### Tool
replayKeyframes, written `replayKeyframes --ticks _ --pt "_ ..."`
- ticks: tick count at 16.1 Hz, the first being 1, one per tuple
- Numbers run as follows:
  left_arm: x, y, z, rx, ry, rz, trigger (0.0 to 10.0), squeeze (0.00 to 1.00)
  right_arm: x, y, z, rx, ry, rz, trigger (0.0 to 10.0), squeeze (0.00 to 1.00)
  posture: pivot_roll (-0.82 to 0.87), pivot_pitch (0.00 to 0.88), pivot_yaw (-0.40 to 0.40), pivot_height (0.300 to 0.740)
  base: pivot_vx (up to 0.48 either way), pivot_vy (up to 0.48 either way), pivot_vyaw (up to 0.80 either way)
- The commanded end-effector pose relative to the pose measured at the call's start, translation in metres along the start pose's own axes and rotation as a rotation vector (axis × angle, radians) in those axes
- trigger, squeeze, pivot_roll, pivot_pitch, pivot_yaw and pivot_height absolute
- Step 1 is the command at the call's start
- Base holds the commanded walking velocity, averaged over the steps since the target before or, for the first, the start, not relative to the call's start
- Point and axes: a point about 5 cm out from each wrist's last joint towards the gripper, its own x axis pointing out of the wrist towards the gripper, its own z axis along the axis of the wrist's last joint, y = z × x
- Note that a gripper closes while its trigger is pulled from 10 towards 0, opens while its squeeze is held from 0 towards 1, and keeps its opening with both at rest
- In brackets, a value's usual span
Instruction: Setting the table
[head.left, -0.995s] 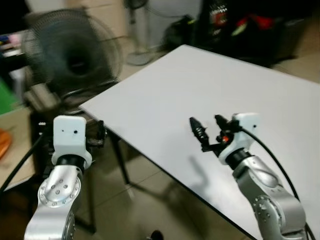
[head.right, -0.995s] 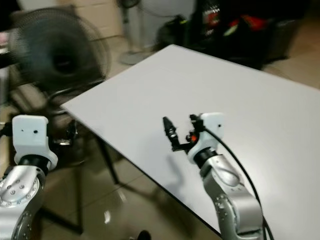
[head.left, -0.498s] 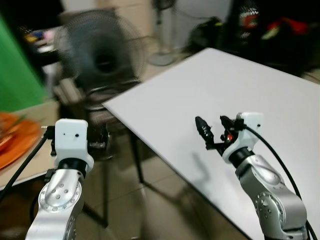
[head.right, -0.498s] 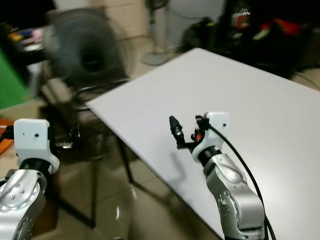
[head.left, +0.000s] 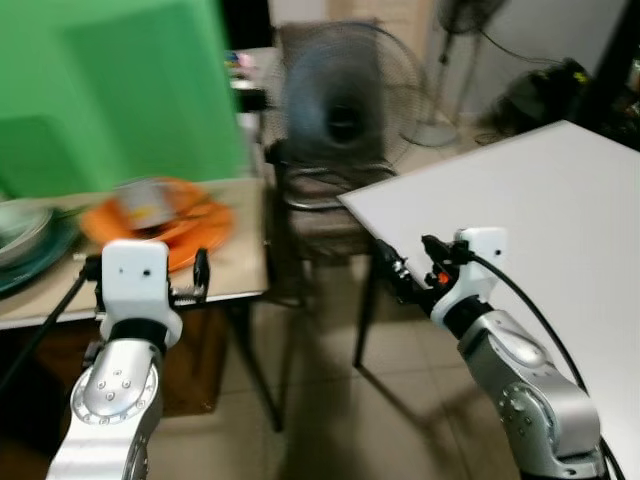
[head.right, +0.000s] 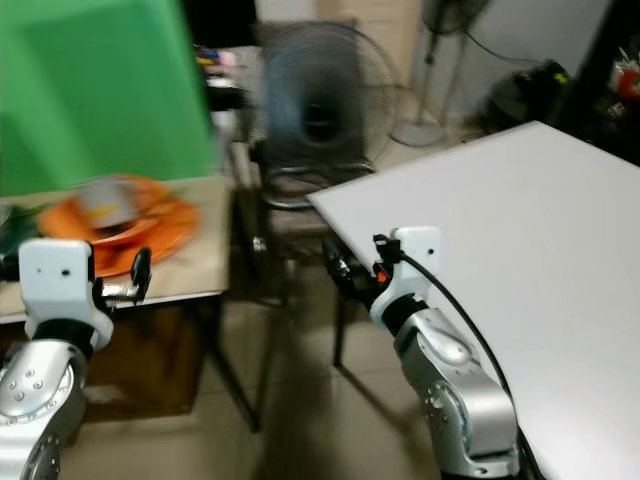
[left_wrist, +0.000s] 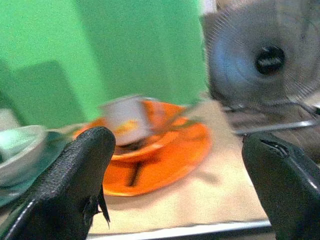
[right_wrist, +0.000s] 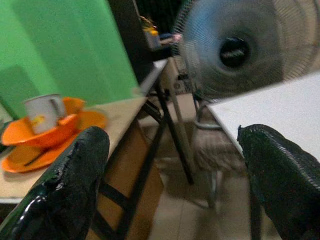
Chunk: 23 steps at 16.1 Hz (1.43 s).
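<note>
From the head, both eyes take in a blurred room. A wooden side table (head.left: 235, 265) carries an orange plate (head.left: 205, 225) near its far right corner, with an orange bowl and a grey mug (head.left: 145, 200) stacked on it, and a green-grey dish (head.left: 25, 235) towards its left edge. The white table (head.left: 520, 210) to be set lies bare on the right, a standing fan (head.left: 345, 100) behind the gap between the two. The left gripper (head.left: 150, 290) hangs just before the side table's front edge; the right gripper (head.left: 405, 280) hovers off the white table's near corner.

Along the left wrist, the fingers (left_wrist: 75, 175) are spread wide, empty, framing the plate and mug.

Along the right wrist, the fingers (right_wrist: 75, 175) are likewise parted and empty.

I'd judge this the approach to fetch the crockery. Next, it must close in on the side table and bring the right gripper to the plate's rim.
</note>
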Motion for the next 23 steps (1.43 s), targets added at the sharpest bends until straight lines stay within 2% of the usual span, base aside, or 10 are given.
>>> replayKeyframes --ticks 1,6,11,12,13,17,18,19,21,23 --pt "-0.001 0.005 -0.006 0.01 0.034 0.019 10.0 0.0 0.003 0.008 -0.001 0.012 0.007 0.038 10.0 1.0 -0.01 0.0 0.033 0.74 0.0 0.33 0.8" --pt "0.0 0.01 -0.001 0.086 0.012 0.041 10.0 0.04 0.007 0.012 -0.003 0.021 0.014 0.064 10.0 1.0 0.0 0.0 0.026 0.74 0.0 -0.061 0.8" --pt "0.001 0.011 -0.002 0.046 0.014 0.053 10.0 0.0 0.013 0.009 0.0 0.038 0.001 0.045 10.0 1.0 0.02 0.0 0.009 0.74 0.0 -0.265 0.75" --pt "0.001 0.009 -0.003 0.042 0.027 0.045 10.0 0.0 0.015 0.007 0.001 0.023 0.002 0.014 10.0 0.83 0.02 0.0 0.006 0.74 0.0 0.0 0.0" --pt "0.001 0.007 -0.005 0.034 0.039 0.027 10.0 0.0 0.017 0.005 0.004 0.003 -0.011 -0.009 10.0 0.0 0.02 0.0 0.004 0.74 0.0 0.0 0.0" --pt "0.007 -0.008 -0.002 -0.001 0.006 -0.104 10.0 0.0 0.022 -0.002 0.027 -0.085 -0.186 -0.117 10.0 0.0 0.0 0.0 0.008 0.74 0.0 0.0 0.0" --pt "0.008 -0.01 -0.001 -0.009 -0.004 -0.125 10.0 0.01 0.023 -0.006 0.025 -0.098 -0.157 -0.134 10.0 0.0 0.0 0.0 0.009 0.74 0.3 0.0 0.0" --pt "0.01 -0.016 0.001 -0.026 -0.019 -0.175 10.0 0.01 0.021 -0.005 0.021 -0.004 -0.155 -0.082 10.0 0.0 0.0 0.0 0.009 0.74 0.304 0.0 0.0" --pt "0.01 -0.022 -0.001 -0.026 -0.02 -0.247 10.0 0.0 0.022 -0.005 0.016 -0.102 -0.113 -0.086 10.0 0.0 0.0 0.0 0.011 0.74 0.304 0.0 0.0" --pt "0.009 -0.021 -0.001 -0.009 -0.031 -0.264 10.0 0.0 0.024 -0.008 0.013 -0.102 -0.099 -0.132 10.0 0.0 -0.01 0.0 0.013 0.74 0.309 0.0 -0.4"
